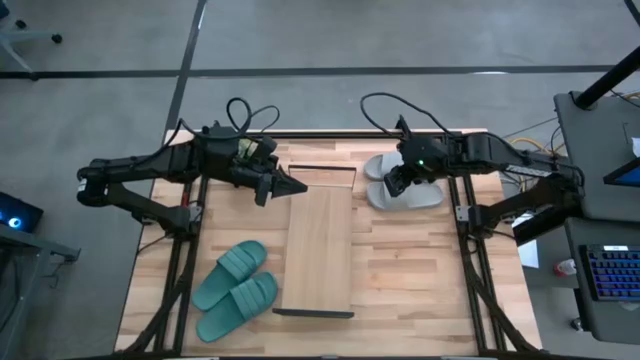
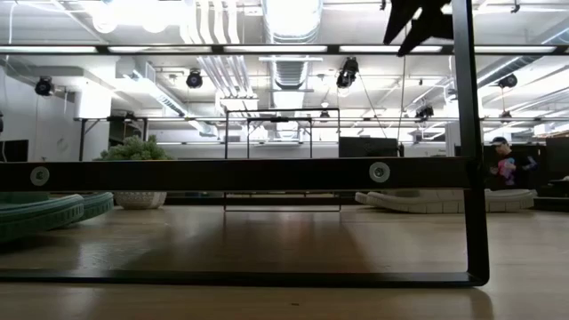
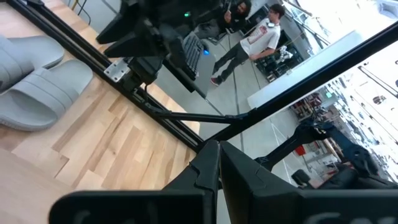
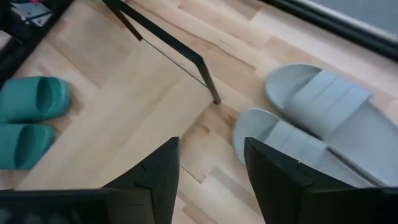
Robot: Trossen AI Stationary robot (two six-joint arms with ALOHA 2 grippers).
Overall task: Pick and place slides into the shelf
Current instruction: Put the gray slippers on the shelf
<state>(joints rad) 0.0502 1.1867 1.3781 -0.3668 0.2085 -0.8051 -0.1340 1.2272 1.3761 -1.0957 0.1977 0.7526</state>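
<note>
The shelf is a light plank with black end frames, lying lengthwise in the middle of the table. The grey pair of slides rests sole down on the tabletop right of the shelf's far end, also seen in the right wrist view as grey slides. The teal pair lies sole down left of the shelf's near end. My right gripper is open and hovers over the grey pair's left ends without touching. My left gripper is shut and hangs in the air by the shelf's far left corner.
The shelf's near black end frame fills the low view. Black table frame bars run along both sides of the tabletop. Bare wood lies right of the shelf. A keyboard sits on a desk beyond the right edge. People stand in the room.
</note>
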